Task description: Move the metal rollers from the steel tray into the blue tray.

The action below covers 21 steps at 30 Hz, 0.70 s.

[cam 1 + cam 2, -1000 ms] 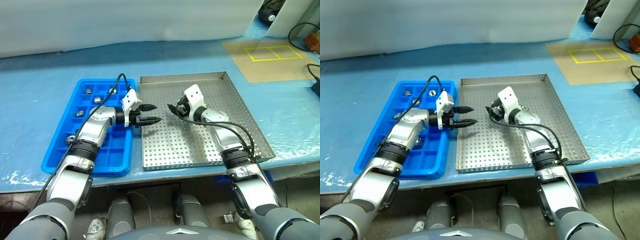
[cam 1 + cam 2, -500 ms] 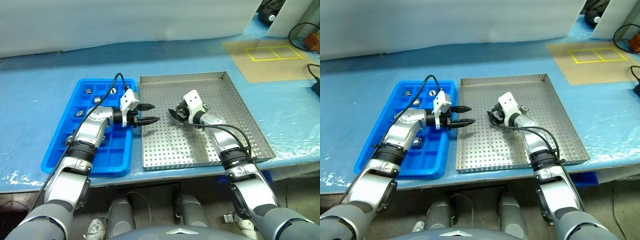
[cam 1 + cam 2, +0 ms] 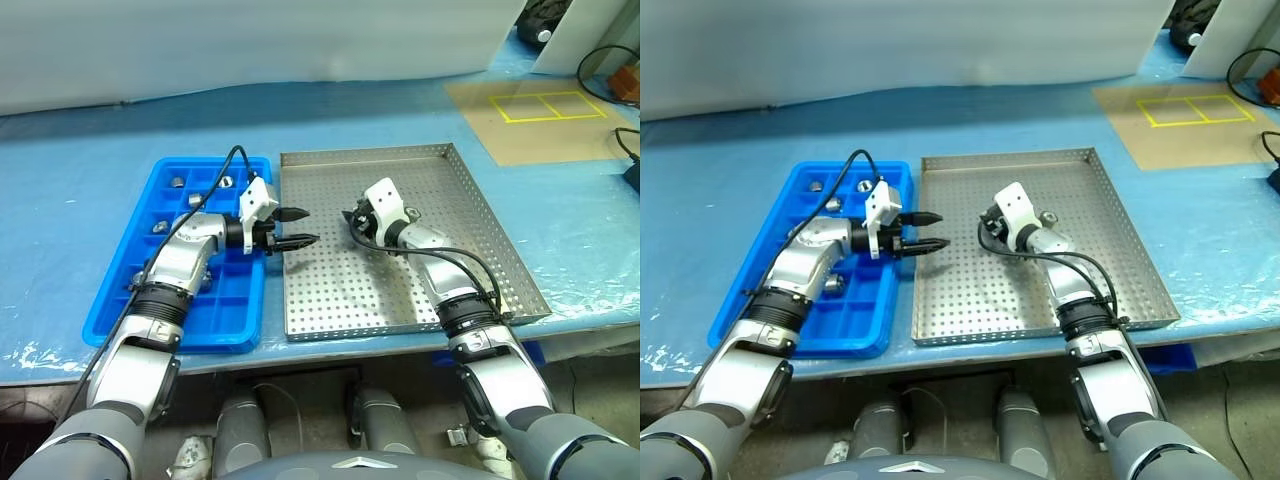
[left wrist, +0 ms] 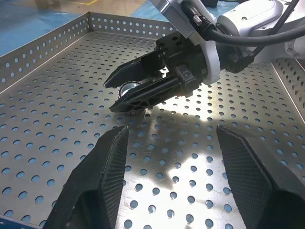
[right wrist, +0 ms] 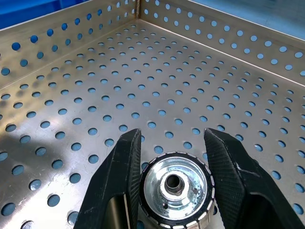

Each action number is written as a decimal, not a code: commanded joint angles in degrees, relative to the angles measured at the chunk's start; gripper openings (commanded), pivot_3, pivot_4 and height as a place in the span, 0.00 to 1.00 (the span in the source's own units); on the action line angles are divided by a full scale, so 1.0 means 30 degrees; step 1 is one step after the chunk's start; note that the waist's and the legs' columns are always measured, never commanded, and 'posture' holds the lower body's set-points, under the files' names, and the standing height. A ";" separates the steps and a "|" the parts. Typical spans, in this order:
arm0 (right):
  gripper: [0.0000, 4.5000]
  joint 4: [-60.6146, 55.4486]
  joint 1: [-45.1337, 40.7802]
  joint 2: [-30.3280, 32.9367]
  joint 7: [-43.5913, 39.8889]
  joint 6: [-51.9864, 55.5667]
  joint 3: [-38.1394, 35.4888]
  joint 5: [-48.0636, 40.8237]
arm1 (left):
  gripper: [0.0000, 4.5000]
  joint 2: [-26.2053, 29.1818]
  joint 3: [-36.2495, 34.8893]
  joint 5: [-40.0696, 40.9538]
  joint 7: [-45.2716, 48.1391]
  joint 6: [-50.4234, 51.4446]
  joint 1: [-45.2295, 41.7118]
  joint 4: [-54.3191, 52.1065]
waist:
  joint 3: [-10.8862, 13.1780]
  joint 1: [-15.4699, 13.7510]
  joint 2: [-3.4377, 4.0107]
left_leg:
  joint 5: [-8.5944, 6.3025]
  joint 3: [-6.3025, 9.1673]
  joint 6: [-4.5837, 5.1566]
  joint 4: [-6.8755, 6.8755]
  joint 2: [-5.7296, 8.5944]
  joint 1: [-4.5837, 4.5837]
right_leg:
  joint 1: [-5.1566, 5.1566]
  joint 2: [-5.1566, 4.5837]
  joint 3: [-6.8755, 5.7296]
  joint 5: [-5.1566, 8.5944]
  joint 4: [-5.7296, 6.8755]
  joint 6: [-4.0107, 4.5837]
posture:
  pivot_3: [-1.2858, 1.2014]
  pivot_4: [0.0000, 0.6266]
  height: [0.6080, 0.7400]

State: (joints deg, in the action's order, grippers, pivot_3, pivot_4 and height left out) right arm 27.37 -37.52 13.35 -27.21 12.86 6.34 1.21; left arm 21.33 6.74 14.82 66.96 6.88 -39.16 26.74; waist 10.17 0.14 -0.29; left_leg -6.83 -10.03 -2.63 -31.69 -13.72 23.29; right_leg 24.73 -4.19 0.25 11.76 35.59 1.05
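The steel tray [image 3: 400, 170] lies in the middle of the table, with the blue tray [image 3: 225, 300] against its left side. One metal roller [image 5: 176, 192] rests on the perforated floor, and my right gripper [image 5: 174, 138] is shut on it, a finger on each side. The left wrist view shows that roller [image 4: 129, 88] between the right gripper's black fingers [image 4: 143, 98]. My left gripper [image 3: 298, 227] hovers open and empty over the steel tray's left edge, pointing right at the right gripper [image 3: 350, 220]. Several rollers [image 3: 176, 182] sit in the blue tray's far compartments.
A brown board with a yellow rectangle [image 3: 540, 110] lies at the far right, with dark cables [image 3: 610, 70] beyond it. The table's front edge [image 3: 330, 355] runs just below both trays. A blue plastic sheet [image 3: 80, 170] covers the table.
My right gripper's fingers have closed from wide open onto the roller on the steel tray. The right arm has come down slightly, the left arm has shifted a little and the left gripper's opening is unchanged.
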 commanded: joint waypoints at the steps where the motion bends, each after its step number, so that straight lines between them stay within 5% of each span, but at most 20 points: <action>1: 0.36 -0.0011 -0.0177 -0.0016 0.0218 -0.0037 0.0142 0.0256 | 0.69 0.0212 -0.0330 0.0210 0.0058 -0.0015 0.0030 -0.0782 | 0.0000 0.0000 0.0000 | 0.0000 -0.0001 0.0000 0.0002 0.0000 -0.0001 | 0.0001 0.0000 0.0001 0.0000 -0.0001 0.0000 | 0.41 0.24 1.00; 12: 0.36 -0.1251 -0.0057 -0.0092 -0.0410 0.0360 0.0162 0.0022 | 0.69 0.0698 -0.0687 0.0563 0.0132 0.0630 0.0151 -0.1814 | 0.0000 0.0034 0.0000 | 0.0001 -0.0004 -0.0002 0.0029 -0.0003 -0.0005 | 0.0001 0.0002 0.0001 0.0001 -0.0020 0.0000 | 0.41 0.24 1.00; 21: 0.36 -0.3870 -0.2165 -0.0687 -0.2811 0.1667 0.0375 -0.1719 | 0.69 0.4595 -0.2575 0.2273 0.0645 0.3345 0.2234 -0.6476 | 0.0010 0.0163 0.0011 | 0.0026 -0.0031 -0.0042 0.0138 -0.0010 0.0022 | 0.0116 0.0015 0.0005 0.0005 -0.0015 0.0007 | 0.44 0.24 1.00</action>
State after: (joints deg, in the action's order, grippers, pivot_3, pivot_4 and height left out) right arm 19.62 -42.29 12.14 -33.38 17.61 6.99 -1.58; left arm 33.63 1.51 20.00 68.71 15.86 -32.83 10.88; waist 10.20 0.63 -0.26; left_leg -6.75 -10.13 -2.76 -31.23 -13.76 23.34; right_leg 25.08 -4.14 0.25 11.79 35.54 1.09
